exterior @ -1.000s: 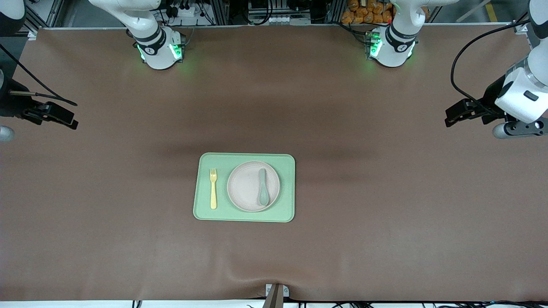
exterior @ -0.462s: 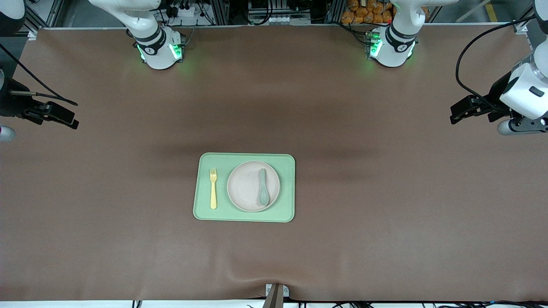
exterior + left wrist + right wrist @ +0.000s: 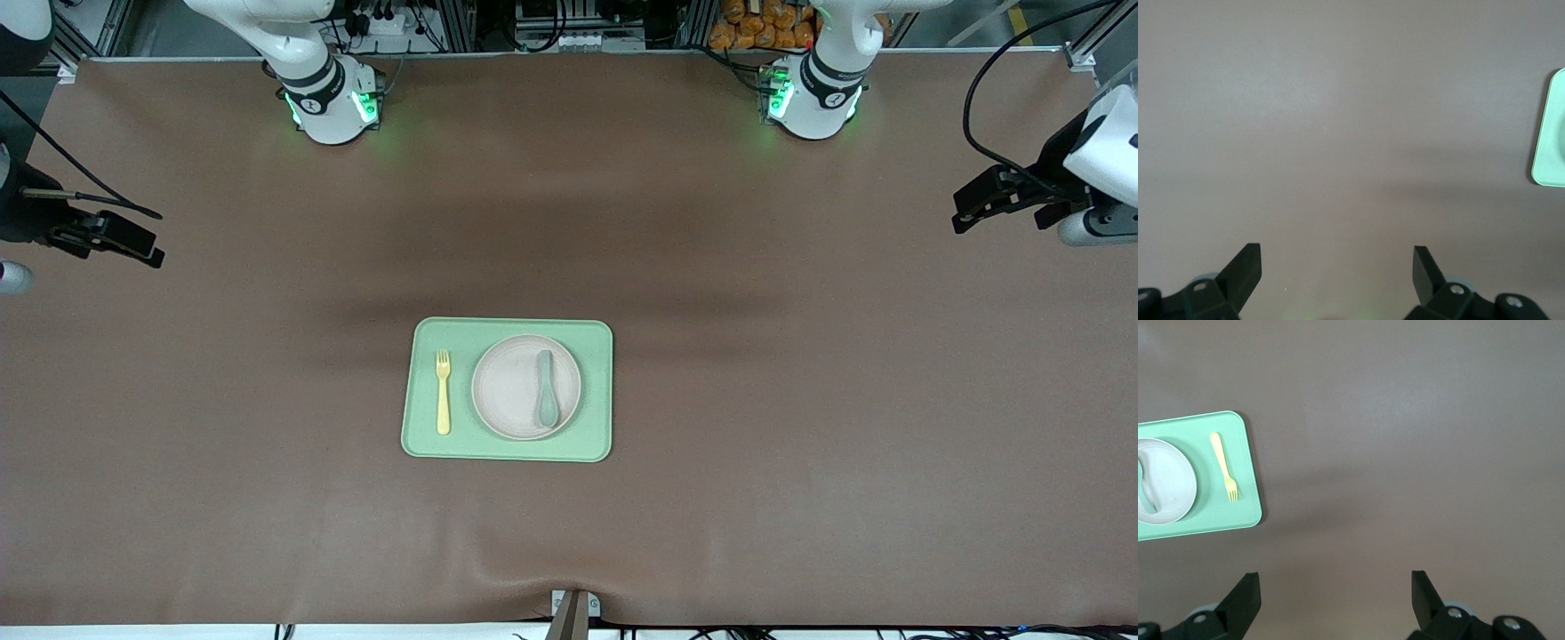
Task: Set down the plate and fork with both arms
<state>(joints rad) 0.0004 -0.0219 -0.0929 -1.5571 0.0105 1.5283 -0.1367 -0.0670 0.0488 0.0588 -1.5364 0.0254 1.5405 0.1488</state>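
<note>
The off-white plate (image 3: 516,388) sits on the light-green tray (image 3: 427,444) in the middle of the table, with a grey-green spoon (image 3: 545,388) lying on it. The pale-yellow fork (image 3: 442,391) lies on the tray beside the plate, toward the right arm's end; it also shows in the right wrist view (image 3: 1225,466) with the plate (image 3: 1168,487). My left gripper (image 3: 969,212) is open and empty over the table's left-arm end (image 3: 1337,261). My right gripper (image 3: 147,252) is open and empty over the right-arm end (image 3: 1336,587).
The brown mat (image 3: 800,427) covers the whole table. A corner of the tray (image 3: 1550,133) shows in the left wrist view. A small metal bracket (image 3: 573,609) sits at the table's near edge. The arm bases (image 3: 329,102) stand along the table's edge farthest from the camera.
My left gripper has drawn back toward the left arm's end of the table and away from the front camera. The right arm and the tray's contents have not moved.
</note>
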